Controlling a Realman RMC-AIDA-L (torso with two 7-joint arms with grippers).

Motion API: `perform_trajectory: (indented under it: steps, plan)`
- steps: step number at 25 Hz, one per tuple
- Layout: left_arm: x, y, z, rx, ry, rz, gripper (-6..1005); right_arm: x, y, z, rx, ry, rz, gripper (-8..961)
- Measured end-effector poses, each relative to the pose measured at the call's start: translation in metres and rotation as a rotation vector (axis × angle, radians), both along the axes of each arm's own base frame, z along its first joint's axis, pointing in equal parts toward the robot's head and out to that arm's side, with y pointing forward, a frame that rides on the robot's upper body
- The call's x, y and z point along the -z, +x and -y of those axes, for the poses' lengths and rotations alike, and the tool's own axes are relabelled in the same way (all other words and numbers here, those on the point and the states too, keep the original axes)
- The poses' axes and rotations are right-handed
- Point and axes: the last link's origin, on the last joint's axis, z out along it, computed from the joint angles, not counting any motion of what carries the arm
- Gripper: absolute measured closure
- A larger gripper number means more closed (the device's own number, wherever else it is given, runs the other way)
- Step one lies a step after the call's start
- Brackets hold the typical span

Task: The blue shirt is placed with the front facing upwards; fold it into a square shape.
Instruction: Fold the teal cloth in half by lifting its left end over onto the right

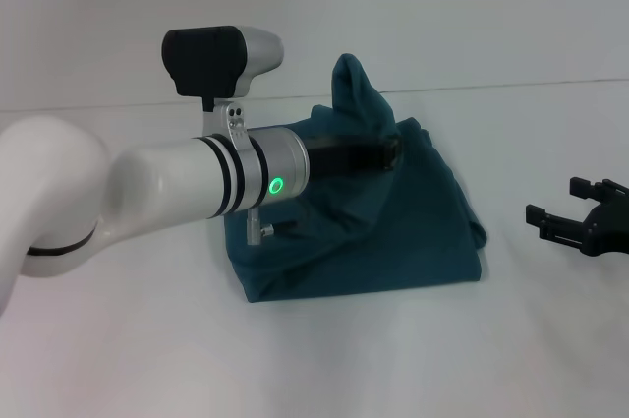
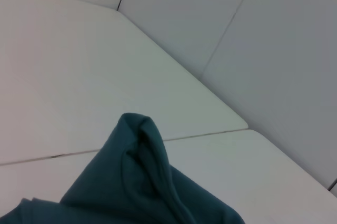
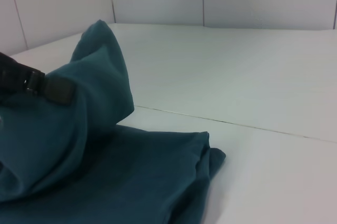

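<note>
The blue shirt (image 1: 393,231) is lying bunched on the white table (image 1: 324,369) just past the centre of the head view, already gathered into a rough block whose long axis is running from about nine o'clock to three o'clock, with a peak of cloth standing up at its twelve o'clock edge. The left end effector (image 1: 388,155) is reaching in from nine o'clock, its dark fingers lying across the upper part of the shirt and pointing toward three o'clock; one finger is showing in the right wrist view as a dark pad pressed against the raised fold, so it is probably pinching that fold, though the pictures are not showing both fingers and I cannot tell how far apart they are. The right end effector (image 1: 580,223) is sitting well apart at three o'clock, low over the table with its fingers spread and holding nothing. The lifted fold is lying directly at the left end effector, so the left arm is the nearer one, and carrying that peak over toward six o'clock looks like what the next fold is turning on.
</note>
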Motion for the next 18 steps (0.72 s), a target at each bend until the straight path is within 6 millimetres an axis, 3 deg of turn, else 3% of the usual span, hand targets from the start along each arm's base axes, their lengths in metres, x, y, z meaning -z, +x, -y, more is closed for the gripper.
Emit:
perform_trajectory:
  steps: [18]
  plan:
    - [0.0051,0.0006,0.0050,0.022,-0.020,-0.016,929,0.0005,-0.0014,-0.0030,0.003,0.004,0.001,131]
